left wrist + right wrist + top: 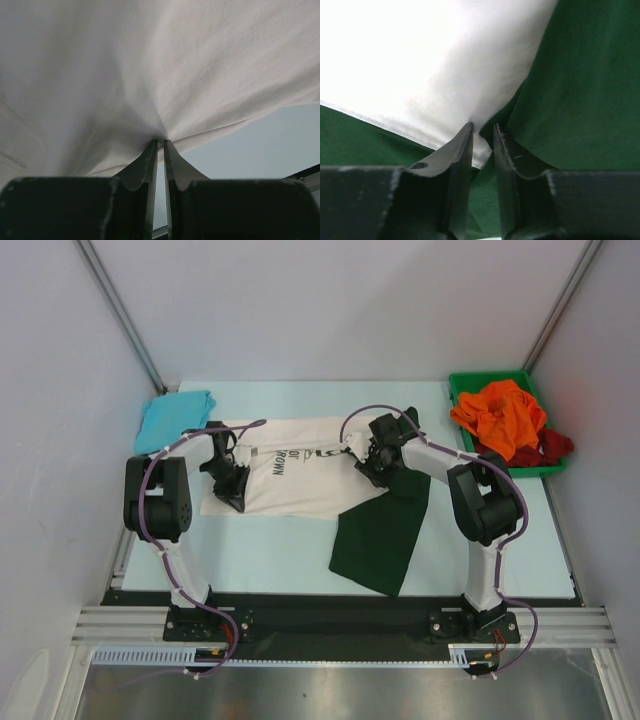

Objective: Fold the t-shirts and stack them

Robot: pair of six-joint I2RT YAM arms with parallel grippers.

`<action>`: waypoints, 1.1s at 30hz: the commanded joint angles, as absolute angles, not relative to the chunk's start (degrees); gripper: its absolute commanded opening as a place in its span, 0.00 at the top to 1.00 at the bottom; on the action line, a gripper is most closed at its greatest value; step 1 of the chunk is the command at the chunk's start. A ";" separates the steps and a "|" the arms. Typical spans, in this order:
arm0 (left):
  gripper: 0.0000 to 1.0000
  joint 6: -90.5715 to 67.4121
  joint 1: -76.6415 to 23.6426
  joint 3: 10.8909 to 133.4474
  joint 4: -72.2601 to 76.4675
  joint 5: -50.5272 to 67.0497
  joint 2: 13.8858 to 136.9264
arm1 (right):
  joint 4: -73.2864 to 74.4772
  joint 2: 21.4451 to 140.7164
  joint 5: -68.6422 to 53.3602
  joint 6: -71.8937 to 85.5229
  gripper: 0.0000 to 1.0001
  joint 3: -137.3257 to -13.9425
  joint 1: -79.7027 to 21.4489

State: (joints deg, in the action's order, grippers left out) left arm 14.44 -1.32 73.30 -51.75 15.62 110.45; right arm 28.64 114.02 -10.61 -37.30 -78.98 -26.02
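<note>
Two folds of the cream t-shirt (pixel 300 485), spread across the middle of the table (pixel 270 550), are pinched between nearly closed jaws: one at its left edge by the left gripper (pixel 160 141), one beside its dark green sleeve (pixel 385 530) by the right gripper (pixel 482 127).

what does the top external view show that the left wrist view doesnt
Only the top external view: the teal cloth t-shirt at far left, the green plastic bin holding an orange cloth t-shirt and a dark red one, the right gripper, and the dark green sleeve. Only the left wrist view: the grip up close, the left gripper closed on a pinch of cloth, creases fanning from it. Both: that gripper, the cream cloth t-shirt and the pale table.
</note>
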 commanded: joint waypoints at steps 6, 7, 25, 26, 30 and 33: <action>0.85 14.59 -1.23 74.18 -51.50 13.62 110.48 | 27.69 114.35 -9.49 -36.65 0.81 -81.12 -25.49; 0.85 14.59 -1.23 74.09 -51.33 13.54 110.57 | 27.86 114.17 -9.49 -36.65 0.83 -81.12 -25.49; 0.85 14.50 -1.58 73.74 -50.62 14.59 111.27 | 29.44 107.67 -11.86 -35.34 1.00 -79.89 -31.29; 0.85 14.59 -1.58 73.74 -50.54 14.50 111.27 | 29.62 107.67 -11.95 -35.07 1.00 -80.15 -31.55; 0.85 14.68 -1.67 73.65 -50.45 14.59 111.18 | 30.23 108.10 -12.66 -34.54 1.00 -80.68 -32.25; 0.85 14.59 -1.67 73.65 -50.54 14.59 111.18 | 30.15 108.28 -12.92 -34.54 1.00 -80.68 -32.34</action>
